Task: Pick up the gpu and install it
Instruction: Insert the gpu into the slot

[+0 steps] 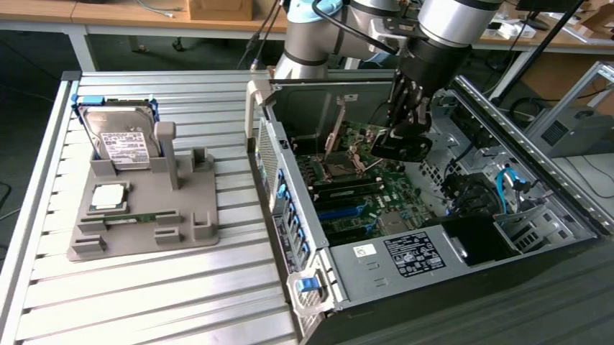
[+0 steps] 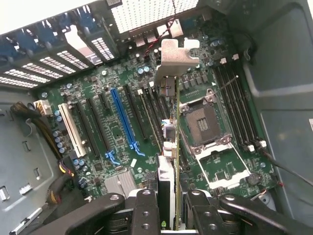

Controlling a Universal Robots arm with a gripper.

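**Card held over the board**

I have the gripper (image 2: 171, 205) pinching the gpu (image 2: 171, 122) edge-on between its jaws, bracket end forward, hanging above the motherboard (image 2: 122, 132) inside the open computer case (image 1: 537, 165), so its lower edge can line up with the slots.

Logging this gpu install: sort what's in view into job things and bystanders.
Job: gpu, held edge-on in the gripper over the motherboard in the open case.
Bystanders: hard drive, memory strip, gray holder.
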